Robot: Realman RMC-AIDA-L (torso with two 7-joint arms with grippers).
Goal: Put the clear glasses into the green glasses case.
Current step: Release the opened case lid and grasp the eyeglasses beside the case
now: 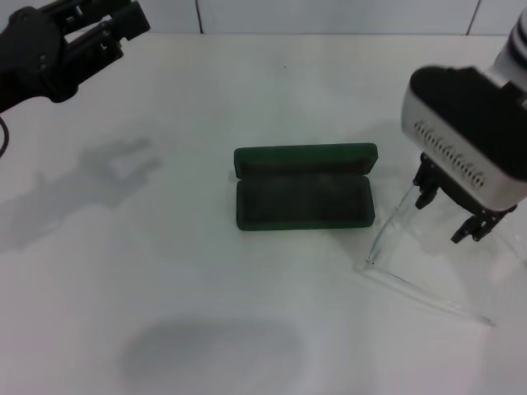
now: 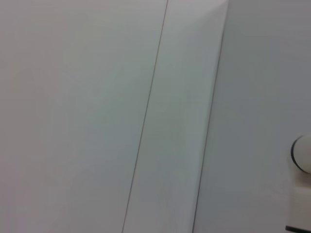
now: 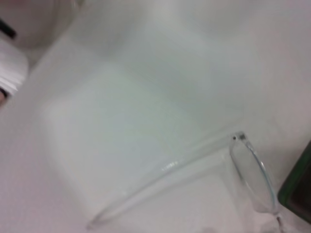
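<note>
The white worktop (image 1: 247, 329) carries everything. At its far left corner the left hand (image 1: 123, 25) hangs parked in the air, its black fingers slightly apart and holding nothing. The right hand (image 1: 451, 216) hovers over the clear glasses (image 1: 395, 247), fingers spread, gripping nothing. The green glasses case (image 1: 303, 197) lies open mid-worktop, lid tipped back, interior bare. The glasses rest on the worktop just beside the case's right end.

white table (image 1: 206, 313) bears the open green glasses case (image 1: 303, 200) and clear glasses (image 1: 395, 247).
</note>
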